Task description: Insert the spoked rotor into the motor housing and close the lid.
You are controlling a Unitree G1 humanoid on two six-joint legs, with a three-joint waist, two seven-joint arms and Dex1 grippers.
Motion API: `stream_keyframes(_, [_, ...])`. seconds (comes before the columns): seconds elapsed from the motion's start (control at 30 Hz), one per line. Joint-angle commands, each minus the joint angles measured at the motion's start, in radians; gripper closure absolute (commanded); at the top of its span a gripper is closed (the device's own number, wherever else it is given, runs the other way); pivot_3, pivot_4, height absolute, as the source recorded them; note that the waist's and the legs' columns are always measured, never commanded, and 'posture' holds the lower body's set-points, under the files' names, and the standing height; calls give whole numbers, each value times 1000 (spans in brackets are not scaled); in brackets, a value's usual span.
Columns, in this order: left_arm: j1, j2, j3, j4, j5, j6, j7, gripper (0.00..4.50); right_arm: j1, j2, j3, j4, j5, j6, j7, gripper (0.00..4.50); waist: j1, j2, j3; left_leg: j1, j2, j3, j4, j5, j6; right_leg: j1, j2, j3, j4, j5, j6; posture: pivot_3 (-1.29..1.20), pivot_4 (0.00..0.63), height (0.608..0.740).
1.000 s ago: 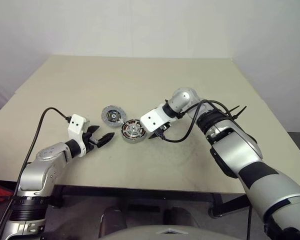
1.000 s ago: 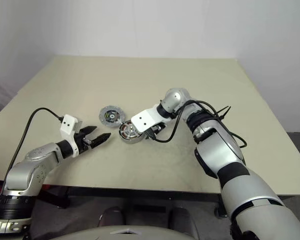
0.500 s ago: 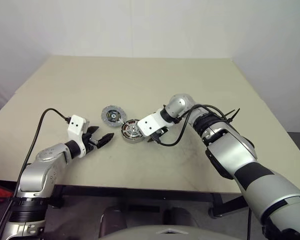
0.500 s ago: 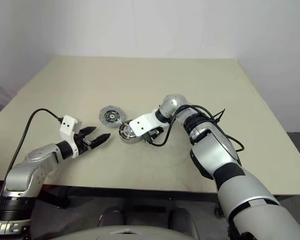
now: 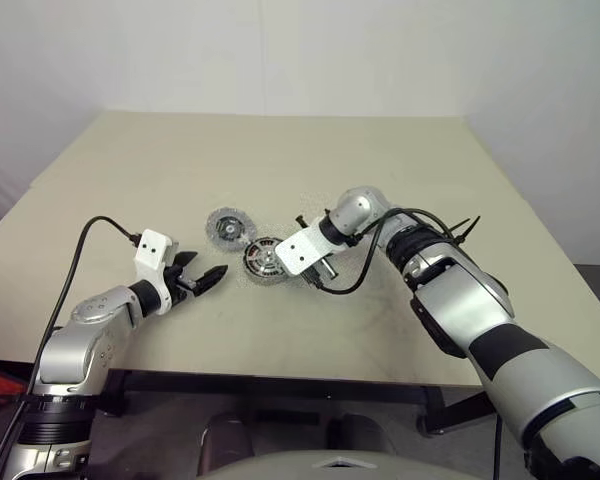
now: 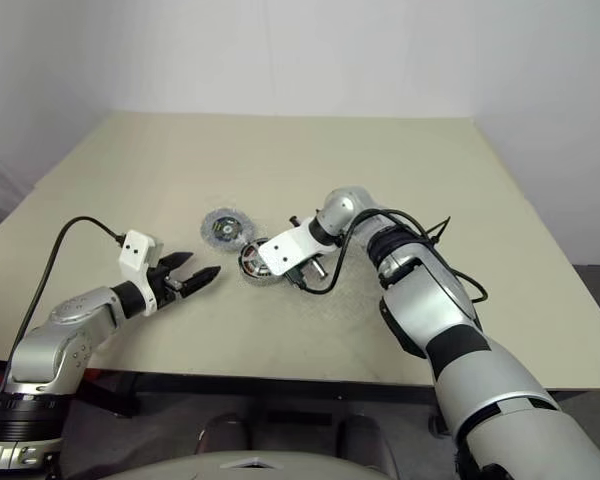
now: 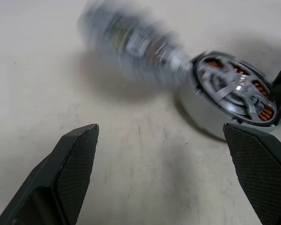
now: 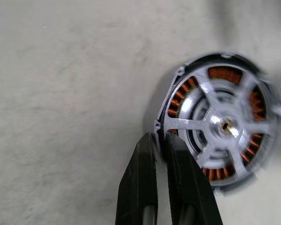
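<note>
The shallow round grey metal motor housing (image 8: 218, 123) sits on the beige tabletop (image 5: 280, 160) with the silver spoked rotor (image 7: 237, 88) already lying inside it, copper-brown windings showing between the spokes. The right hand (image 8: 161, 140) has its two black fingers pressed together, their tips at the housing's rim, apparently nipping the thin edge rather than anything wider. The flat round silver-grey lid (image 5: 229, 227) lies just beside the housing, on the far left of it, blurred in the left wrist view. The left hand (image 7: 164, 136) hovers low over the tabletop near the parts, fingers spread wide and holding nothing. The step in hand looks like steadying the housing, so closing can follow: keep the rim pinch light to avoid tipping the casing, bring the lid flat and centred over the hub, and press evenly rather than at one edge.
</note>
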Motion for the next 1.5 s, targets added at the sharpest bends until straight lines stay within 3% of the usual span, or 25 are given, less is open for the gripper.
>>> stream_keyframes(0.03, [-16,9,16,-11,5,-20,-1,0,-14,-5,-3,-4,-8,-6,-26,4491,0,0,0,0,0,0,0,0,0,0,0,0,1,0,0,0,0,740])
stream_keyframes(0.4, [-18,1,12,-7,6,-27,4,0,-37,-16,-52,-20,29,62,-34,4491,0,0,0,1,0,-1,0,1,-1,-4,0,0,11,-3,-4,0,0,740])
stream_keyframes(0.67, [11,-29,10,-20,6,-36,24,0,8,-92,-122,-199,153,391,265,4491,3,0,1,-2,1,-1,1,1,0,-5,0,-1,10,-4,-6,0,0,740])
stream_keyframes(0.8, [30,-41,12,-29,7,-40,31,0,77,-187,-80,-401,143,536,305,4491,6,-1,3,-4,1,-2,1,1,0,-5,0,-2,9,-6,-6,0,0,740])
stream_keyframes(0.93, [42,-53,11,-38,6,-42,41,0,141,-253,-3,-639,247,897,329,4491,5,-1,4,-3,1,-2,1,1,0,-5,1,-2,10,-6,-6,0,0,740])
stream_keyframes(1.13, [58,-54,19,-46,4,-40,43,0,96,-150,-10,-745,287,1643,281,4491,3,0,5,0,2,-3,0,2,-1,-5,3,-1,11,-6,-6,0,0,740])
stream_keyframes(1.23, [66,-52,22,-53,3,-36,43,0,12,-38,-87,-635,307,1950,114,4491,2,0,5,0,1,-3,0,2,-2,-5,2,0,11,-6,-6,0,0,740])
stream_keyframes(1.5, [78,-41,37,-73,-3,-25,45,0,-30,99,-244,-546,375,2228,-214,4491,10,0,5,1,1,-5,-2,4,-6,-4,2,-1,11,-6,-6,0,0,740])
